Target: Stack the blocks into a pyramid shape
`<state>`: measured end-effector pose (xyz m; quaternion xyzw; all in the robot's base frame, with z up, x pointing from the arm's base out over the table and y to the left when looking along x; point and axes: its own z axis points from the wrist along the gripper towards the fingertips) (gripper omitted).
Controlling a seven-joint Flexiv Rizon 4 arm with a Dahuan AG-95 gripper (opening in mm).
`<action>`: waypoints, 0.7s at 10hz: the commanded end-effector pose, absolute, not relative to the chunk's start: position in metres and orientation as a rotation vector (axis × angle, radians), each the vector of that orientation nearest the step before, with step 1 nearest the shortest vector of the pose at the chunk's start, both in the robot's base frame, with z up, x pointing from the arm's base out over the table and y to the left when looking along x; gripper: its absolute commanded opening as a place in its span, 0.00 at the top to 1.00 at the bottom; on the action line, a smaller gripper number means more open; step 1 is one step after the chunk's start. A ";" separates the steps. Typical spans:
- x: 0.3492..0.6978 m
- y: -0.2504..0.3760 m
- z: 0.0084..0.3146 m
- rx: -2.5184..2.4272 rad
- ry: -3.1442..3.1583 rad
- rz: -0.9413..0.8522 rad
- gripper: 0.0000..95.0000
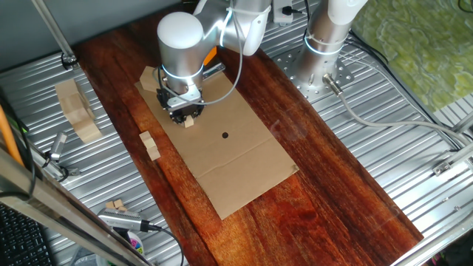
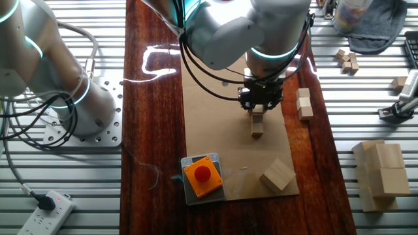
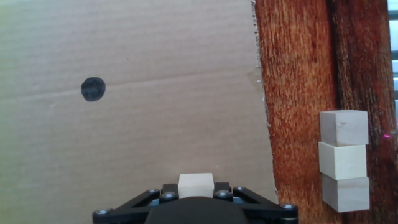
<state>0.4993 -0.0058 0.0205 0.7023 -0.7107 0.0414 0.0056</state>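
Observation:
My gripper [image 1: 186,113] stands low over the cardboard sheet [image 1: 236,159], shut on a small pale wooden block [image 3: 196,185] that shows between the fingers in the hand view. The block pokes out below the fingers [image 1: 190,122]. In the other fixed view the gripper [image 2: 259,104] holds this block [image 2: 257,117], and a second block [image 2: 257,130] lies on the cardboard right in front of it. A row of three blocks [image 3: 344,160] lies on the dark wood to the right; it also shows in both fixed views [image 1: 151,145] [image 2: 304,104].
A black dot [image 3: 93,89] marks the cardboard ahead. A faceted wood chunk [image 2: 277,175] and an orange stop button [image 2: 202,175] sit at the sheet's end. Big wooden slabs [image 2: 382,173] and several loose small blocks [image 2: 348,60] lie on the metal surround. A second arm's base [image 1: 321,52] stands nearby.

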 end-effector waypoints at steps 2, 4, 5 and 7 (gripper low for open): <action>0.500 -0.006 0.019 2.215 -2.207 0.132 1.00; 0.500 -0.006 0.019 2.220 -2.202 0.133 0.80; 0.500 -0.006 0.019 2.222 -2.200 0.135 0.80; 0.500 -0.006 0.019 2.229 -2.192 0.135 0.80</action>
